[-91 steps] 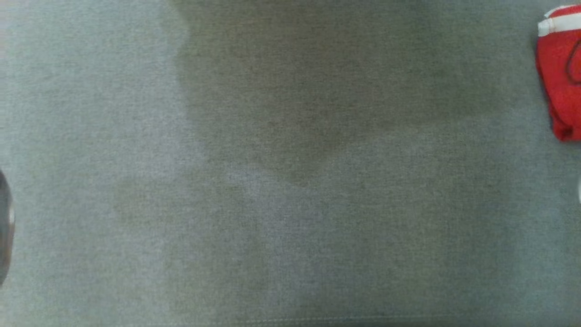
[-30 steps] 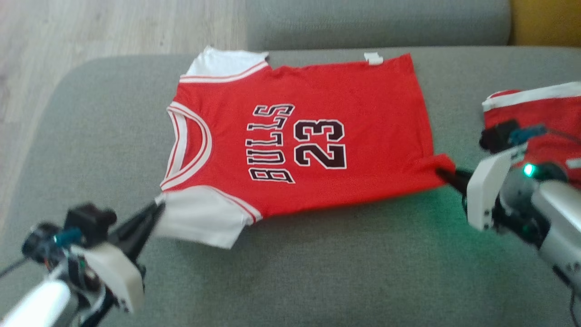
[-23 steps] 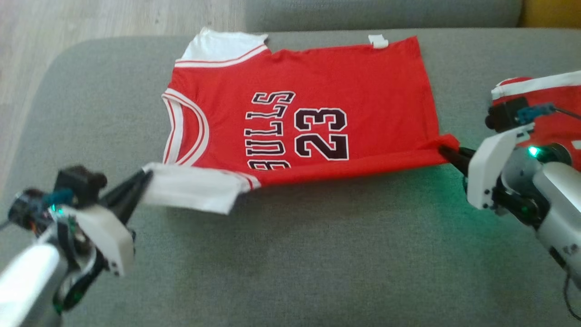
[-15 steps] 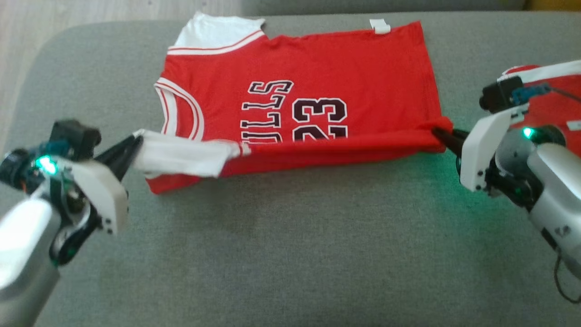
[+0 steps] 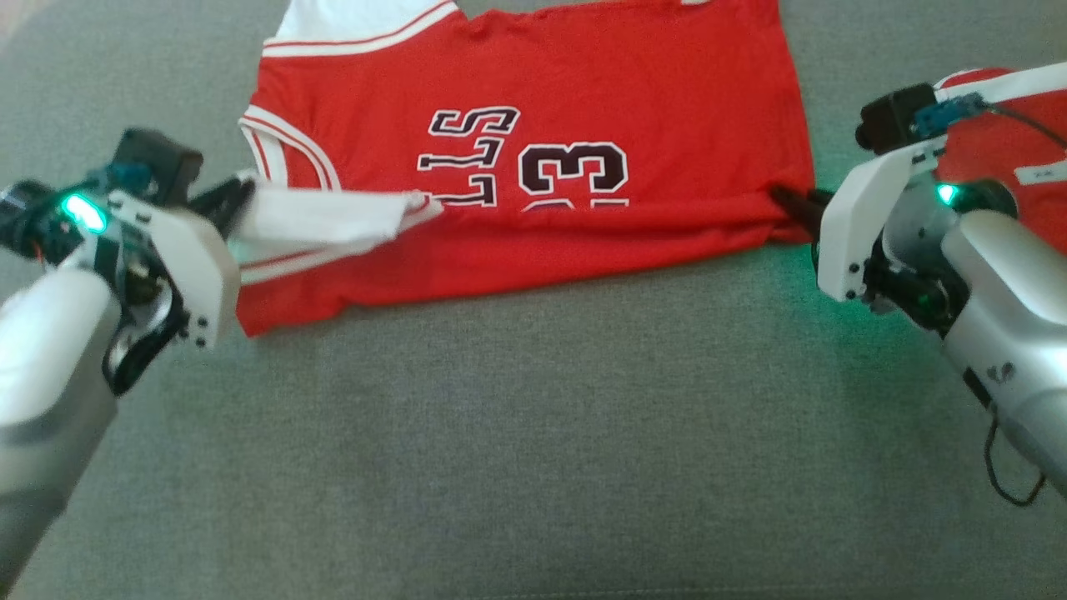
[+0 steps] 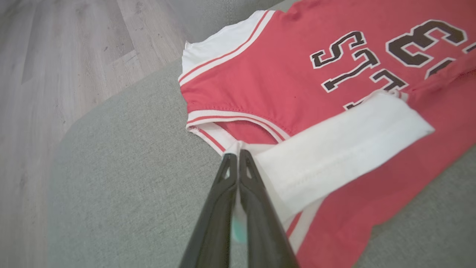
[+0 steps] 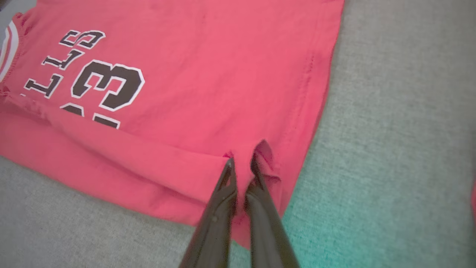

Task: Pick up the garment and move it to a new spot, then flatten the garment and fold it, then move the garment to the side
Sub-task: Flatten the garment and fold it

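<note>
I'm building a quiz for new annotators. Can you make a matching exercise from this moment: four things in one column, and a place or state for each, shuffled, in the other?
Column one:
1. left gripper
2. right gripper
3. second red garment
4. wooden floor

Column two:
A. beyond the grey cushion's rounded edge
B. shut on the red hem corner of the jersey
C. shut on the jersey's white sleeve
D. lying on the cushion at the head view's right edge

Pairs: 1-C, 2-B, 3-D, 4-A
</note>
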Robot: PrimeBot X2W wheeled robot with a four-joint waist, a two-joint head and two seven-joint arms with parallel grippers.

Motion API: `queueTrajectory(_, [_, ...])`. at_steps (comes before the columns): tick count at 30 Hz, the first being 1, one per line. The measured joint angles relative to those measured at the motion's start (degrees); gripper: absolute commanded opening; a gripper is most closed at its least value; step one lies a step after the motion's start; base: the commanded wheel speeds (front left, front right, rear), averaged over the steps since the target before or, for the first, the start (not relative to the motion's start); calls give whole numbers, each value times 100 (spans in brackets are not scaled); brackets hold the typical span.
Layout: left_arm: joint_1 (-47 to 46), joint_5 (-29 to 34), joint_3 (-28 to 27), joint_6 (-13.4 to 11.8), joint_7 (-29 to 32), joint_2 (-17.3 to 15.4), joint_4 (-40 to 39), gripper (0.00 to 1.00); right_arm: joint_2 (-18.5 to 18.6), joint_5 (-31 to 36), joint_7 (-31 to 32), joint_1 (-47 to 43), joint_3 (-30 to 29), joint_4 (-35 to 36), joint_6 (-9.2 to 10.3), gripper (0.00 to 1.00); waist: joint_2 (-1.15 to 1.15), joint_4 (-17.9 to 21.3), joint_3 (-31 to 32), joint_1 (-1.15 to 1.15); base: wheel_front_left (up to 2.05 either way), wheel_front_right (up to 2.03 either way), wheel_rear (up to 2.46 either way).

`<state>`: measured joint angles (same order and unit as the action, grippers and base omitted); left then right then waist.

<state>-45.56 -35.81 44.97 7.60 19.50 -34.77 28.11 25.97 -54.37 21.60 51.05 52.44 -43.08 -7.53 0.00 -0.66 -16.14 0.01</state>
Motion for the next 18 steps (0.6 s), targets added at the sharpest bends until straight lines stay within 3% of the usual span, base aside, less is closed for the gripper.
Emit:
queueTrajectory(2, [-222,1,132,0,-112,44,183,0,-49,26,-122,108,-1,-119,0,0,0,12,-78,0,0,0,0])
queueTrajectory(3, [-326,27,132,0,-254,92,298,42,-78,94,-263,168,-44,-207,-1,96,0,15,-114,0,0,0,0])
queueTrajectory(4, [-441,101,124,-4,-433,154,415,100,-113,119,-387,236,-119,-308,0,100,0,16,-150,0,0,0,0])
queueTrajectory(6, [-692,202,76,-92,-843,323,684,100,-212,181,-764,389,-298,-520,0,100,0,14,-206,1,0,0,0])
queueTrajectory(14, [-1027,253,-678,-1040,-3097,975,1436,100,-695,214,-2892,711,-1031,-947,0,100,0,-1,-81,-1,0,0,0])
queueTrajectory(18, [-778,91,-1179,-1277,-3395,1177,1287,100,-925,322,-3530,671,-1270,-954,0,100,0,0,120,-1,0,0,0])
